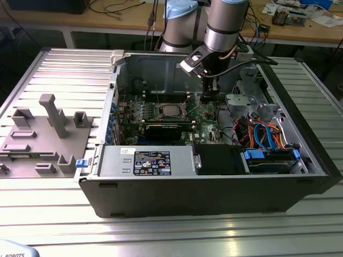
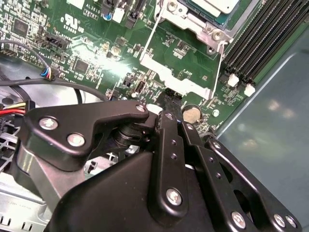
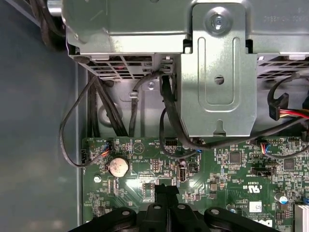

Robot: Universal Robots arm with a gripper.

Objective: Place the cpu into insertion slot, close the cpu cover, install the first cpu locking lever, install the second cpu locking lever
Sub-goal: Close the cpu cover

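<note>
Slotted bench (image 1: 53, 59), open PC case (image 1: 187, 187): gripper (image 3: 166, 189) pinched closed, pointing down at board (image 3: 231, 169); cpu (image 1: 170, 110) flat, face-up in insertion slot (image 1: 161, 111).

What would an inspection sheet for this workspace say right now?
surface: slatted metal table holding an open computer case.
job's things: chip seated on the green board, metal frame around it, wire lever alongside.
clutter: grey fixture tray beside the case.
end effector: shut, nothing seen in it, over the board near the coin battery.
cables: blue and orange bundle inside the case; black leads by the board.
surroundings: wooden bench behind, with loose wires.
</note>
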